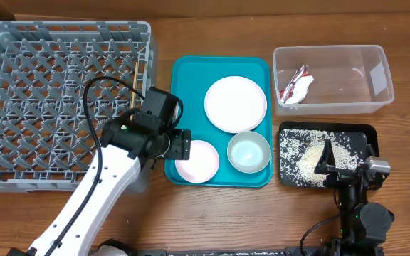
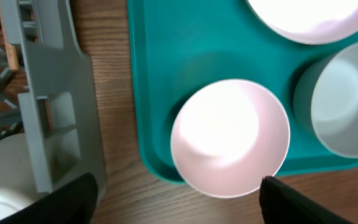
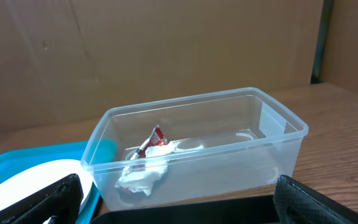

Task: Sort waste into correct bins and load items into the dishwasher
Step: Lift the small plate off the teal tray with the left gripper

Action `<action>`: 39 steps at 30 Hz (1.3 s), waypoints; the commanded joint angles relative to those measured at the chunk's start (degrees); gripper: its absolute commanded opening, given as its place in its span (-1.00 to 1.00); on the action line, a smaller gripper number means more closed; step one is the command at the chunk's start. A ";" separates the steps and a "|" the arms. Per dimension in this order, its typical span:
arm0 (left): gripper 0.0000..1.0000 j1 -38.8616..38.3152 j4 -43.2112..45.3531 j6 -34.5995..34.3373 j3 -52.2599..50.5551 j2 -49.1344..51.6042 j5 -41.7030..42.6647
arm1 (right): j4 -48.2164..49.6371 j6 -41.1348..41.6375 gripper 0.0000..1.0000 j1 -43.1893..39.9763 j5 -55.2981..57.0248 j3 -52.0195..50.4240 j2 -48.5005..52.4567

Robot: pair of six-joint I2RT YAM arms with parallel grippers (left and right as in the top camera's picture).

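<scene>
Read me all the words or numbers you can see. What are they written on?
No text here can be read.
Red snack wrapper in the clear tub: any print is too small and crumpled to read.
Teal tray, grey dish rack, black tray, white plate: no writing shows.
</scene>
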 commanded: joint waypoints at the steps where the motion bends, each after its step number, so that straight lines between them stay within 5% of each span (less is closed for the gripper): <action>1: 0.53 -0.46 0.48 -1.66 -0.31 3.98 0.15 | 0.17 0.37 1.00 -0.20 0.31 -0.59 -0.59; 7: 0.47 -0.52 0.98 -3.30 -0.31 13.79 -1.75 | 0.17 0.37 1.00 -0.20 0.31 -0.59 -0.59; 18: 0.05 -0.50 3.15 -3.87 -0.33 23.15 -0.66 | 0.17 0.35 1.00 -0.20 0.33 -0.59 -0.59; 24: -0.36 -0.50 4.85 -3.89 -0.33 26.75 -0.17 | 0.17 0.37 1.00 -0.20 0.31 -0.59 -0.59; 28: -0.88 -0.50 4.28 -3.87 -0.24 27.12 0.63 | 0.17 0.37 1.00 -0.20 0.31 -0.59 -0.59; 39: -0.92 -0.26 -7.32 -3.89 13.44 20.39 -5.27 | 0.17 0.37 1.00 -0.20 0.33 -0.59 -0.59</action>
